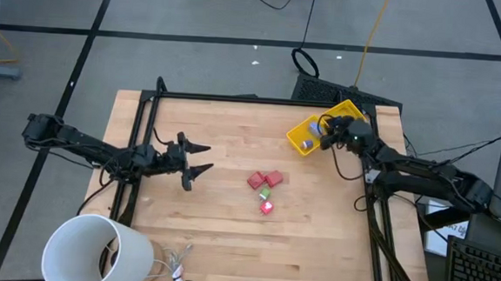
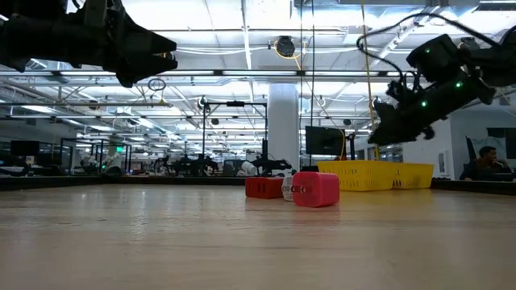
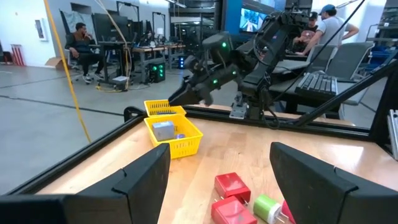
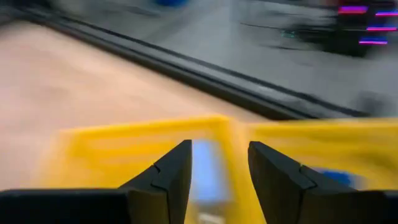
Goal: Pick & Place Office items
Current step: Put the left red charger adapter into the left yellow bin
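The office items left on the table are two red blocks point(image 1: 264, 180), a green bit point(image 1: 265, 194) and a bright pink-red bit point(image 1: 266, 207), clustered near the table's middle. The left wrist view shows the red blocks point(image 3: 231, 196) and the green bit point(image 3: 267, 205) just ahead of my left gripper's fingers. My left gripper point(image 1: 204, 158) is open, raised above the table left of this cluster and pointing at it. My right gripper point(image 1: 325, 135) hovers open over the yellow bin point(image 1: 311, 127), which holds blue and grey pieces point(image 3: 164, 129). In the right wrist view a blue piece point(image 4: 205, 163) shows below that gripper point(image 4: 219, 149).
The yellow bin point(image 2: 375, 175) lies near the table's far right corner. A big white cylinder point(image 1: 95, 253) stands at the near left corner with cables beside it. Black frame rails point(image 1: 138, 134) run along the left, far and right edges. People sit in the room beyond.
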Tool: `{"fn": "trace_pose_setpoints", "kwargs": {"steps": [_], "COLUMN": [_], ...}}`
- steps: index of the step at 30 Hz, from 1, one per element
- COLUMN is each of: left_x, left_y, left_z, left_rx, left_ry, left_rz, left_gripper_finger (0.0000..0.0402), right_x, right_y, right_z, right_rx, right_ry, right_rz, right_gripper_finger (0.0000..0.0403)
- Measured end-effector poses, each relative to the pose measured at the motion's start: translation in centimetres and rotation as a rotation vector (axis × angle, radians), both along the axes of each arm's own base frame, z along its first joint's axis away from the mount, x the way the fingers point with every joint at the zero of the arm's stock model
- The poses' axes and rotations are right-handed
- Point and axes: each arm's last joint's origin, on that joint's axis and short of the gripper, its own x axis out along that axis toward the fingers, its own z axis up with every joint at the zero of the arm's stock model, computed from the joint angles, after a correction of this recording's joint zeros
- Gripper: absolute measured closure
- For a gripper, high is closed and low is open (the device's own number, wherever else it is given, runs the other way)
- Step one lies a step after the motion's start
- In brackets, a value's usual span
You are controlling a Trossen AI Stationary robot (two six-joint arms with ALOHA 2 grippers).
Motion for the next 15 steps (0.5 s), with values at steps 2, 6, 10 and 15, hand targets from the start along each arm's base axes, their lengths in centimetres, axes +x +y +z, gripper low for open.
{"fn": "trace_pose_setpoints", "kwargs": {"steps": [2, 6, 10, 15], "left_x": [0.0, 0.0, 0.0, 0.0], "left_y": [0.0, 0.0, 0.0, 0.0], "left_z": [0.0, 0.0, 0.0, 0.0], "left_rx": [-0.001, -0.003, -0.023, -0.074], "left_ry": [0.0, -0.001, -0.006, -0.017], "left_rz": [0.0, 0.0, -0.001, -0.003], "left_gripper_finger": [0.0128, 0.0128, 0.0128, 0.0128], "right_x": [0.5, 1.2, 1.7, 2.4], "right_y": [0.2, 0.8, 1.5, 2.6], "right_z": [0.4, 1.3, 2.1, 2.5], "right_rx": [0.027, 0.09, 0.136, 0.111], "right_ry": [-0.091, -0.262, -0.364, -0.386], "right_rz": [0.143, 0.435, 0.624, 0.722], "right_gripper_finger": [0.026, 0.026, 0.0257, 0.0259]}}
